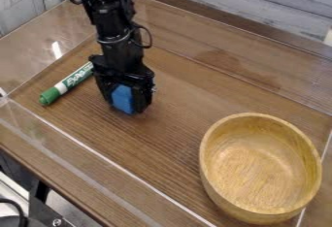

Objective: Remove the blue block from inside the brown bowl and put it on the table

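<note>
The blue block [122,99] stands on the dark table [195,71], left of the middle. My gripper [123,103] points straight down over it, one black finger on each side. The fingers stand against the block's sides, so the gripper holds it. The brown bowl [259,168] sits at the front right, well away from the gripper, and nothing lies in it.
A green-and-white marker pen [65,84] lies on the table just left of the gripper. Low clear acrylic walls [91,153] run round the table's edges. The arm [104,13] rises toward the top left.
</note>
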{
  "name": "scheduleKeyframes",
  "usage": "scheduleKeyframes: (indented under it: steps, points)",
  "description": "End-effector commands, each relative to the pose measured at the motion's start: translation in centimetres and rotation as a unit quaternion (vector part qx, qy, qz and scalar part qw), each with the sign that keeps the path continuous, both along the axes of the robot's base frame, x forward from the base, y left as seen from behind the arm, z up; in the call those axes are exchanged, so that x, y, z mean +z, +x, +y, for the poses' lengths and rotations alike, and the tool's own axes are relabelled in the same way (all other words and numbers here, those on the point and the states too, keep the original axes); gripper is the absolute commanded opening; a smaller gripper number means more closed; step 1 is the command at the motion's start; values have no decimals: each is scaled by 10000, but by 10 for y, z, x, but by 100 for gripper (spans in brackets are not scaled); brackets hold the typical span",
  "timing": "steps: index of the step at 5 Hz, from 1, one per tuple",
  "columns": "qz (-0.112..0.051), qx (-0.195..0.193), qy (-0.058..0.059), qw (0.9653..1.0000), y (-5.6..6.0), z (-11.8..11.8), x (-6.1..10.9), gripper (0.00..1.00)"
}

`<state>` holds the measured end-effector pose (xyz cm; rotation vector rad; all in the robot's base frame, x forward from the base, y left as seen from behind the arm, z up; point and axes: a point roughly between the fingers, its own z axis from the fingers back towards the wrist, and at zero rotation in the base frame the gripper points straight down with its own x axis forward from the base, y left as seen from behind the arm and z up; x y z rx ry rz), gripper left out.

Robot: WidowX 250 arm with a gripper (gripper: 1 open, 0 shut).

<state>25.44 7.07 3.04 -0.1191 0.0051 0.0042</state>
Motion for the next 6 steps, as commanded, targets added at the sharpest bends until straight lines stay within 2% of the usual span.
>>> scheduleKeyframes:
  steps: [1, 2, 4, 5, 6]
  points:
    - [-374, -60, 76, 9993, 14, 0, 20, 0]
    - [-367, -93, 25, 9993, 14, -3, 20, 100]
    - [-672, -85, -135, 9976, 18, -4, 46, 100]
    - [-912, -101, -125, 9957, 16, -5, 65, 100]
    - [-1054, -84, -158, 9943, 13, -6, 76, 100]
